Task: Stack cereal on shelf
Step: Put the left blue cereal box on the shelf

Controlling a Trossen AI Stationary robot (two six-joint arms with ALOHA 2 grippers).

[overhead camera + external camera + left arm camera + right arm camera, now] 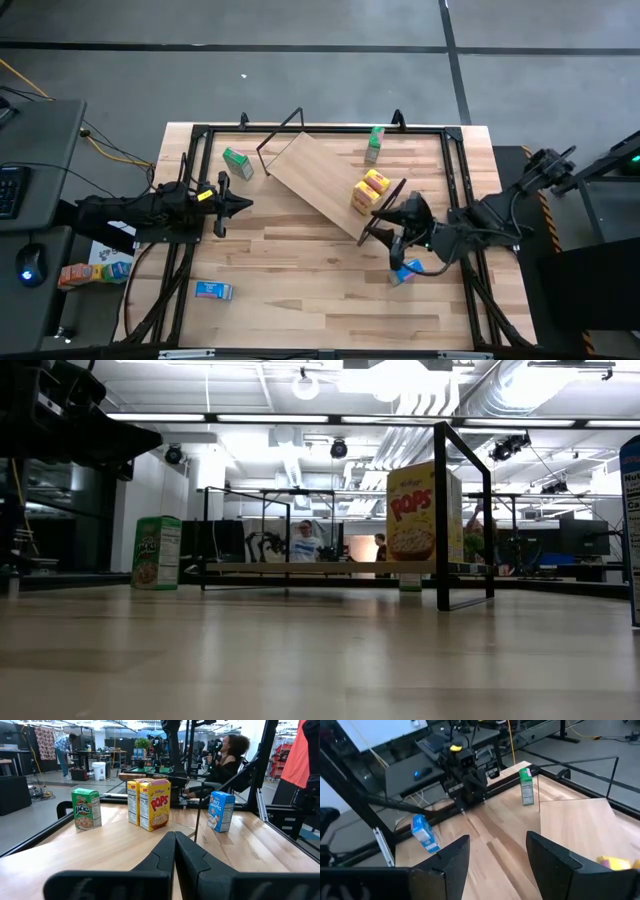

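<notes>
The shelf (320,180) is a light-wood board tilted on a black wire frame at mid-table. Two yellow boxes (370,190) stand side by side on its right part, also seen as yellow boxes (150,803). One green box (237,162) sits left of the board, another green box (375,143) stands at the far side. One blue box (213,291) lies near the left front, and another blue box (405,270) stands beside my right arm. My left gripper (240,205) is shut and empty, left of the board. My right gripper (497,855) is open and empty, at the board's near right corner.
A black tube frame (200,135) runs around the table's edges. Bare tabletop (300,270) lies between the board and the near edge. People (227,750) and equipment show in the room beyond the table.
</notes>
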